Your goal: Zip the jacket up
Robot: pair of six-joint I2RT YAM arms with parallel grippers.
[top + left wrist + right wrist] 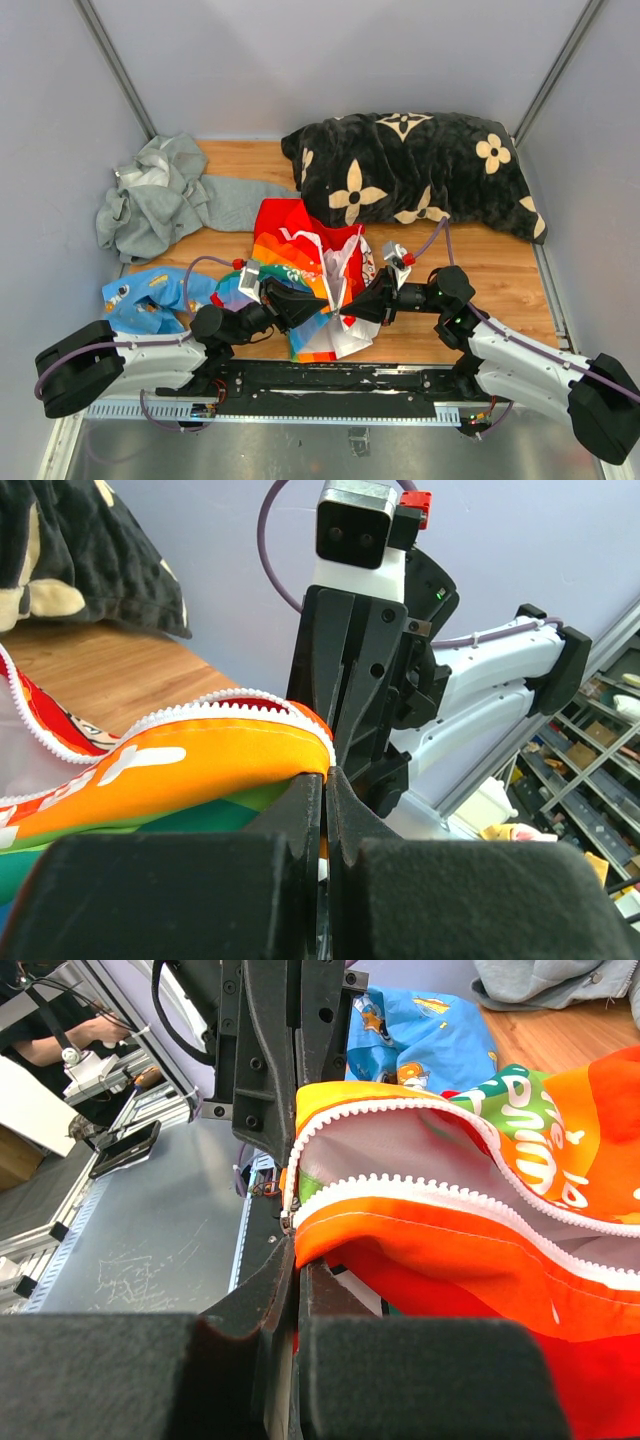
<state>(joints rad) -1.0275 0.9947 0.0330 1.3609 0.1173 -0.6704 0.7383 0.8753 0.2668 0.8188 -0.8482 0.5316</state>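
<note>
The jacket (300, 250), red with rainbow stripes and a white panel, lies crumpled at the table's middle front, its zip open. My left gripper (322, 308) and right gripper (348, 312) meet tip to tip at its near hem. In the left wrist view the left gripper (325, 780) is shut on the orange hem (200, 765) beside the white zip teeth (210, 706). In the right wrist view the right gripper (295, 1265) is shut on the orange hem end (420, 1240), just below the small metal zip slider (288, 1218). The two white tooth rows (400, 1110) spread apart.
A black pillow with cream flowers (410, 170) lies at the back right. A grey hooded sweatshirt (165, 200) lies at the back left. A small light-blue garment (150, 298) lies front left, by the left arm. Grey walls enclose the table.
</note>
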